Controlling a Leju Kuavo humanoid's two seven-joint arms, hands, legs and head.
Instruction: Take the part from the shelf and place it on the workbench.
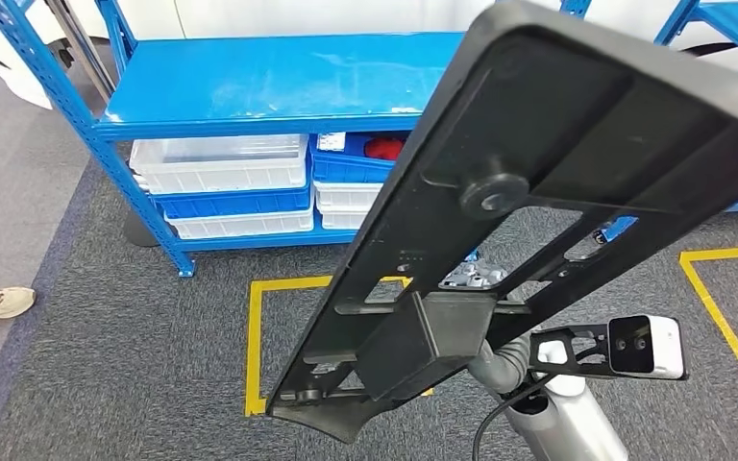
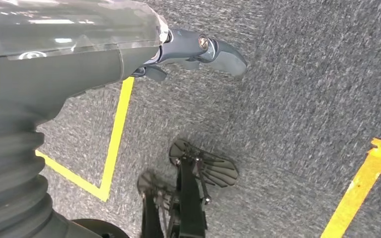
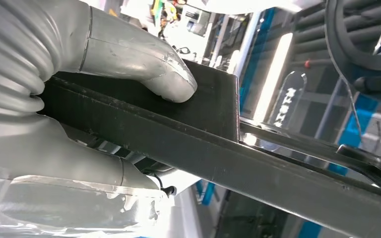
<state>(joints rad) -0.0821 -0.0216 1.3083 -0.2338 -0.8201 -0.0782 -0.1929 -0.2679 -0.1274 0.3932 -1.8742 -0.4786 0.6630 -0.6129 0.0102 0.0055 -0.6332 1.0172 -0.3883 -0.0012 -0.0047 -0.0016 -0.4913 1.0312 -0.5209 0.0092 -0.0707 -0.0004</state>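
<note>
The part (image 1: 557,173) — one long, flat black panel with cut-out windows, ribs and a round boss — is off the shelf (image 1: 279,86) and held up in the air, slanting across the head view in front of the blue shelf. The right hand (image 3: 79,89) grips it near its middle, the thumb (image 3: 144,69) pressed on a raised boxy block while the rest of the hand wraps underneath. It looks stiff and probably light for its length, moulded plastic by the look of it, yet even held near its middle it will likely want to swing and lever against the grip — the block seems the surest hold. The left hand (image 2: 198,52) hangs over the carpet, holding nothing, fingers loosely apart. Under the shelf top sit several bins (image 1: 221,163), white and blue.
</note>
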